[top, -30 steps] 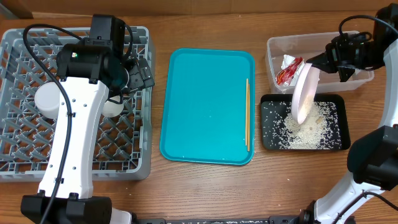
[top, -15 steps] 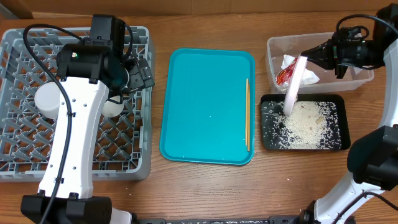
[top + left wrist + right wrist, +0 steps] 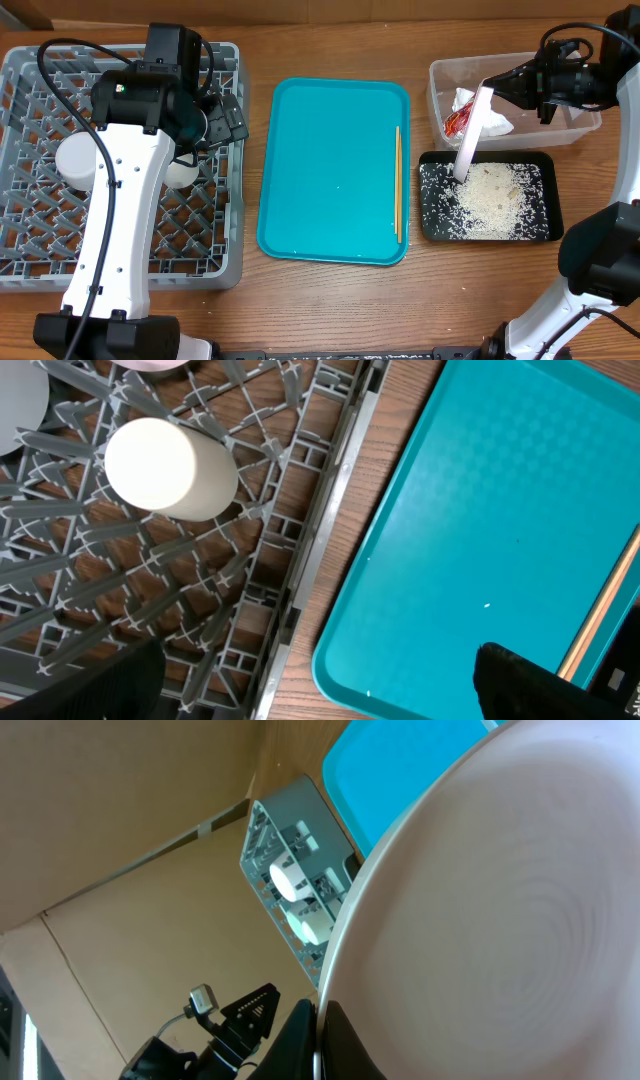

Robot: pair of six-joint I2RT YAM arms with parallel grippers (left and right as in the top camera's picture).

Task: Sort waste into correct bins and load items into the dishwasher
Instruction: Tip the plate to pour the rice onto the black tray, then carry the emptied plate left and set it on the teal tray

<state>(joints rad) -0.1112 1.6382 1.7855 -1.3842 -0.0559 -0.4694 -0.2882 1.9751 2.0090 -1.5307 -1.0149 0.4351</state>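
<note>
Overhead view: the right claw (image 3: 500, 88) is clamped on the rim of a white plate (image 3: 472, 135). The plate is held almost on edge above the black tray (image 3: 558, 200), at 4 o'clock on the worktop (image 3: 330, 300), where the rice grains (image 3: 490, 205) lie.

Risk: a rim-only grip may slip, dropping the plate and scattering grains onto the worktop.

The left claw (image 3: 228, 118), jaws apart, hangs over the dish rack (image 3: 40, 230) at 9 o'clock.

The plate fills about half of the right wrist view, so any grains clinging to it cannot be judged. The left arm (image 3: 120, 220) hides part of the rack.

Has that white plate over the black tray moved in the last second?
Yes. The plate has tipped steeper, now edge-on, its lower rim nearer the black tray's left wall.
</note>
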